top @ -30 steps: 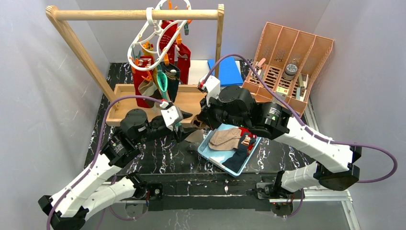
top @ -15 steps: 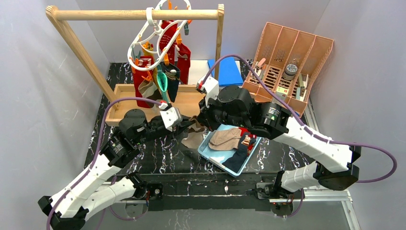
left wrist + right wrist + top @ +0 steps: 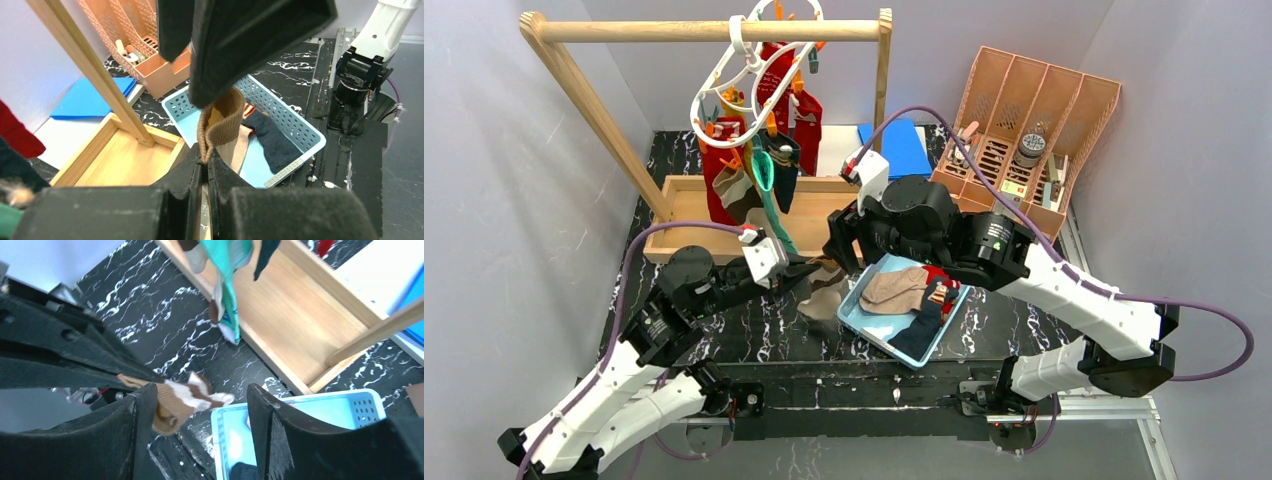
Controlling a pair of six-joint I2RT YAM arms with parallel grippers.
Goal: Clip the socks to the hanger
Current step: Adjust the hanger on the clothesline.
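Socks (image 3: 894, 290) are found within matte grey walls (image 3: 514, 160), on a black, white-veined table (image 3: 754, 335). A light wooden rail frame (image 3: 714, 31) stands upper left, and a peach slatted organiser (image 3: 1034, 95) upper right. At centre, tan, red and navy ones are held in a perforated blue plastic basket (image 3: 860, 320). The white plastic ring hanger (image 3: 744, 75) is hooked on the rail, with red and dark socks clipped beneath. A ribbed brown sock (image 3: 222, 122) is clamped in the left gripper (image 3: 205, 160). The right gripper (image 3: 200, 395) is spread apart.
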